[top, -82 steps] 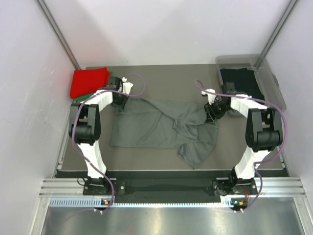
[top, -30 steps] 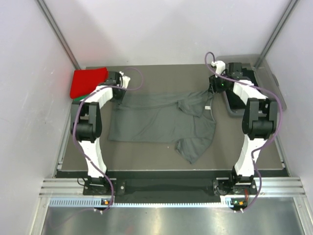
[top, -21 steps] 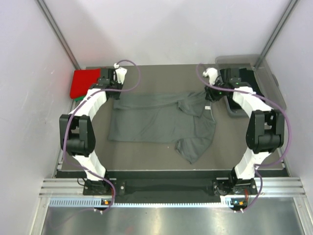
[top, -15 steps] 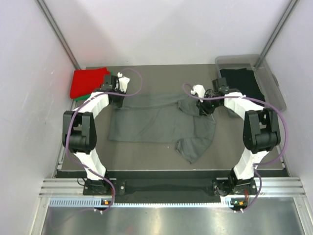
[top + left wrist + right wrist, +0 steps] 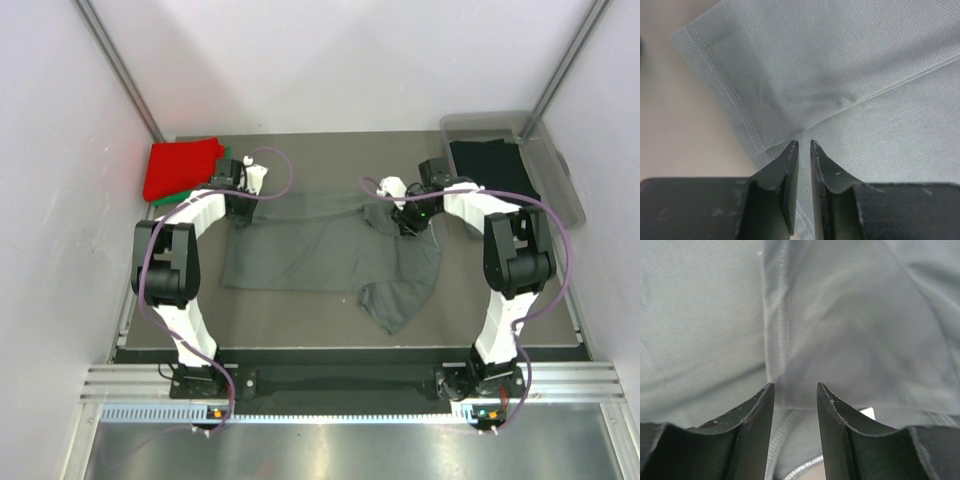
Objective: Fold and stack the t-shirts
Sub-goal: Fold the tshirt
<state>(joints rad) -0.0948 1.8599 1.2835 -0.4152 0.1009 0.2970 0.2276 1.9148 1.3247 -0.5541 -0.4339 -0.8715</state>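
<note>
Roughly half done, by my reading. Nearest the arm bases, a loose flap of the grey shirt (image 5: pixel 320 245) trails toward the near edge of the table (image 5: pixel 300 318); behind it the body of that shirt lies spread across the middle, flat on its left side and rumpled on its right, with its far side already folded in.

Further back, the left gripper (image 5: pixel 801 145) sits over the shirt's far left corner, just beside the stitched hem; its jaws stand only a slit apart, and I cannot tell whether any cloth is pinched between them. The right gripper (image 5: pixel 795 386) is over the bunched cloth on the shirt's far right side, near the collar; its jaws stand apart, astride a seam, with nothing clamped between them.

At the far left corner the red shirt (image 5: pixel 180 168) lies folded on top of the green shirt (image 5: pixel 163 202), of which only an edge shows; that pile looks finished. At the far right the black shirt (image 5: pixel 490 170) lies inside the tub (image 5: pixel 560 190), not yet brought out.

So two seem stacked; the grey one wants smoothing, folding and moving onto the pile; the black one has everything left.
</note>
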